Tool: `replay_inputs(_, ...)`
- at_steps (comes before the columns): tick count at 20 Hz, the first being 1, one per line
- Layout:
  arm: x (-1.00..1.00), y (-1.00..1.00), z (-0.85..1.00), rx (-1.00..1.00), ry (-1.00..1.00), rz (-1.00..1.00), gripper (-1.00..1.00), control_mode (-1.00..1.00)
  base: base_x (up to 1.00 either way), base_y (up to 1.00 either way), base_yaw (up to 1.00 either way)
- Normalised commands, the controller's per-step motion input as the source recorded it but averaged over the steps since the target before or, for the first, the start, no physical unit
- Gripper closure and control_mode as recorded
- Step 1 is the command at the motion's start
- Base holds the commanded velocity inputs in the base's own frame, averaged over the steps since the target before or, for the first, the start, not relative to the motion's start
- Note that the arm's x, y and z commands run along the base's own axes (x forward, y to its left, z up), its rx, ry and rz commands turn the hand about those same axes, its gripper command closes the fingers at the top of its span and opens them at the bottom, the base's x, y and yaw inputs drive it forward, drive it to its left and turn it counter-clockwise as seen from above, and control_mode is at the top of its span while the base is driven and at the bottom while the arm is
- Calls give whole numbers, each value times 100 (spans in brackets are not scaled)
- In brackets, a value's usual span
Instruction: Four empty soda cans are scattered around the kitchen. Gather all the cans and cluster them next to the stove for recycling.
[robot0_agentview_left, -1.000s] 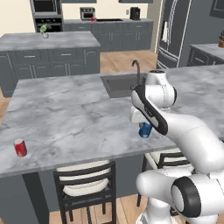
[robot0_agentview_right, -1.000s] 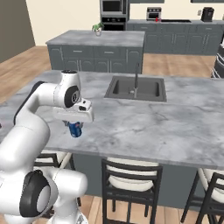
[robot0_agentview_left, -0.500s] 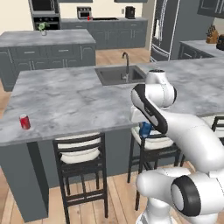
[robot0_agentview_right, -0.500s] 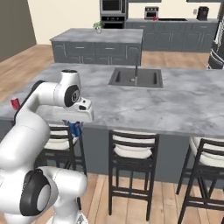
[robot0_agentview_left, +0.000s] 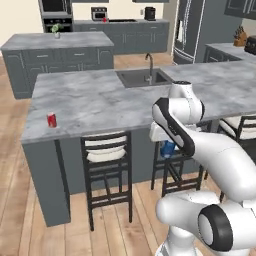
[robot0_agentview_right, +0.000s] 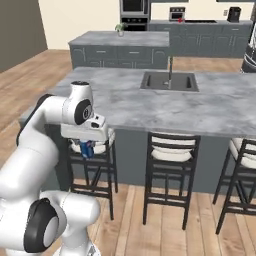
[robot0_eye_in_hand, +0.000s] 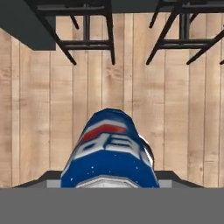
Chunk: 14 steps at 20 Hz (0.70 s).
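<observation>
Arm folded tight, elbow high, forearm reaching forward, away from the base. Wrist pointing straight at the floor. Gripper (robot0_agentview_left: 167, 148) hanging low in front of the body, jaws clamped on blue can (robot0_eye_in_hand: 109, 153).

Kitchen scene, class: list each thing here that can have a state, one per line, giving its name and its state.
Blue can: held in the end effector, off the counter, over the wooden floor.
End effector: shut on the blue can.
Red can: upright on the counter, near its corner.
Stools: tucked under the counter edge, empty.
Sink tap: no water visible.
</observation>
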Motion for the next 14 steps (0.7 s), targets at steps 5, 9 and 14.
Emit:
replay_inputs(5,0,0,0,0,0,0,100,100,-36,100,0)
replay_inputs(9,0,0,0,0,0,0,100,100,-28,100,0)
replay_inputs(14,0,0,0,0,0,0,100,100,-17,100,0)
